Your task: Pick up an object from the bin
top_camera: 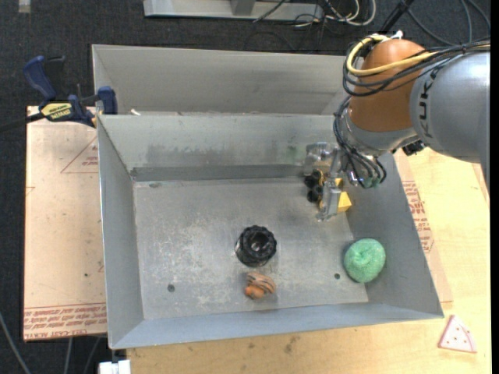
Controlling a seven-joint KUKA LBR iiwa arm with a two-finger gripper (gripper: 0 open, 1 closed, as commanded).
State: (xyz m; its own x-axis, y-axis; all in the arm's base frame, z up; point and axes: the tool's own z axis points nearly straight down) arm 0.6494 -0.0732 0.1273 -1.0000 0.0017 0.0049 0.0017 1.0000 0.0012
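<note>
Camera view, looking down into the bin (117, 209): toward the left of the middle sat a black knob (256, 244), round and ridged, with a little brown lump (260, 287) just in front of it, the two nearly touching. Further right, my claw (329, 205) hung low over the floor by the right wall, toward the back. A yellow bit (341, 202) sat right against its tip, but honestly I couldn't tell if the claw was wide, narrow or actually gripping it. Rightmost was a fuzzy green ball (365, 259), near the front right corner, apart from my claw.
</note>
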